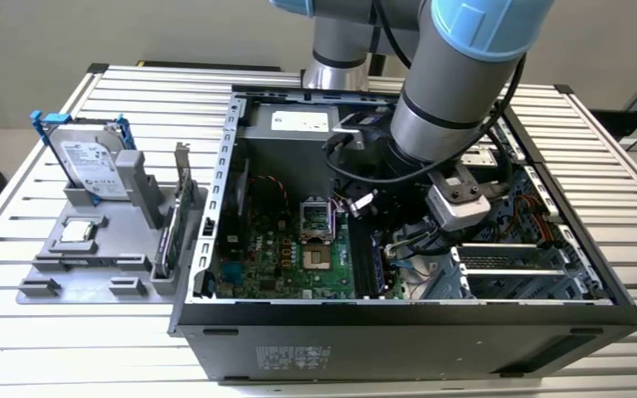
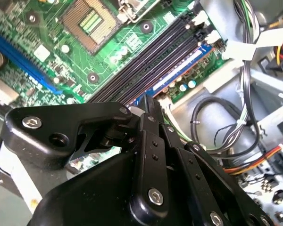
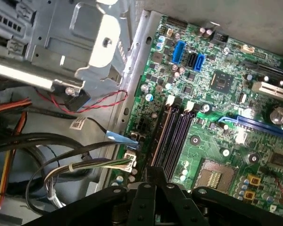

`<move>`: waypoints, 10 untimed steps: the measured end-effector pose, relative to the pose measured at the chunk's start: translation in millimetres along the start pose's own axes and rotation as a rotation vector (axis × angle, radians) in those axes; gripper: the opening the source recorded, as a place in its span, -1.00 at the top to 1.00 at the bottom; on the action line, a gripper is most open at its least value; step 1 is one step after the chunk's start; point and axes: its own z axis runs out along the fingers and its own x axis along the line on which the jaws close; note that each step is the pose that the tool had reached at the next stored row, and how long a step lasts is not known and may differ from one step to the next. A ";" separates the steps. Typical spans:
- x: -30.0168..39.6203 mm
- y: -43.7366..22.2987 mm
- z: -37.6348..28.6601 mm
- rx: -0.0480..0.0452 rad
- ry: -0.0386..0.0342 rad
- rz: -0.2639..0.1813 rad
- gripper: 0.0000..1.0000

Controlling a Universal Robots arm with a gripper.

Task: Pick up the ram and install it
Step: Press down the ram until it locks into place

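Over on the exterior view's left, the grey fixture [image 1: 75, 269] on the slatted table [image 1: 31, 332] holds the silver hard drive [image 1: 86, 162] upright, with the bracketed card [image 1: 180, 207] standing at the fixture's inner edge. Both are well clear of the action. Moving across, here is the open computer case [image 1: 407, 336] with the green motherboard [image 1: 285, 249] on its floor, and the arm [image 1: 451, 99] plunging in from above. Down inside, the gripper [image 2: 148, 101] hangs over about the middle of the bank of black memory slots [image 2: 153, 59]. In the second wrist view its tips look pressed together, though whether a sliver of board is nipped between them is hidden. The ram [image 2: 179, 70], as best I can judge, is the thin strip running along the outermost slot, the one nearest the board's edge. It passes right under the gripper's tip [image 3: 155, 170] and shows as a pale edge [image 3: 161, 136] in the first wrist view. On its far side lie loose cables [image 2: 254, 117], close but apart. So I read this as the install step, not the pick-up. Seating calls for a straight, square push with the stick true in its slot and the white end latches [image 3: 170, 99] free to close. Any tilt risks jamming an end.
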 end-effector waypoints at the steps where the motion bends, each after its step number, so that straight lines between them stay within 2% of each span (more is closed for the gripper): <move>1: 0.0 0.0 0.0 -0.0008 -0.0007 -0.016 1.00; 10: 0.0 -0.2 -0.1 -0.0082 -0.0063 -0.168 1.00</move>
